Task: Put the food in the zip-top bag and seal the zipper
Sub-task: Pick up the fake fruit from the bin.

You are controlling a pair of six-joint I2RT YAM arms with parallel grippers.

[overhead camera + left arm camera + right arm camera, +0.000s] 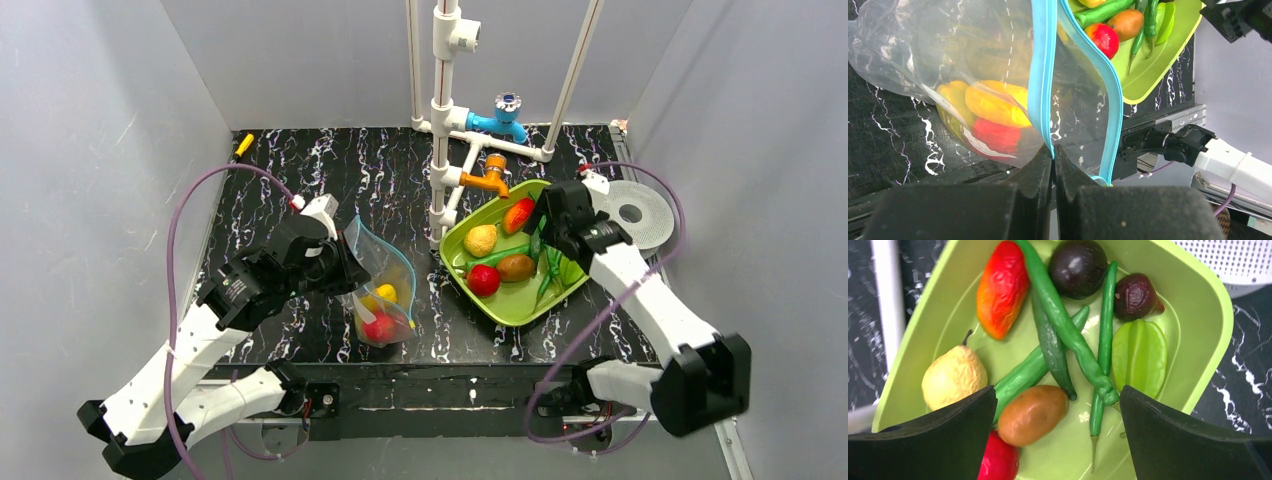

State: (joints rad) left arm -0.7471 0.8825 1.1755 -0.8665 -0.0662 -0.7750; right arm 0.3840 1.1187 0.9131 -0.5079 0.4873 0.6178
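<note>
The clear zip-top bag [380, 285] stands open left of centre, holding a yellow fruit [385, 293] and a red one [379, 327]. My left gripper [345, 268] is shut on its light-blue zipper [1042, 85], pinching one lip at the fingertips [1040, 162]; the other lip [1113, 100] bows away. My right gripper [538, 238] hovers open and empty over the lime-green tray [520, 300]. In the right wrist view a brown fruit [1032, 414], green peppers [1063, 330], a yellow pear [954, 377], a red fruit [999, 460] and an orange-red fruit [1002, 287] lie below the gripper [1058, 432].
A white pipe frame [442, 120] with a blue tap [500, 115] and an orange tap [488, 180] stands behind the tray. A white perforated disc [635, 212] lies at the right. Dark fruits [1079, 267] and a green starfruit [1139, 357] also lie in the tray.
</note>
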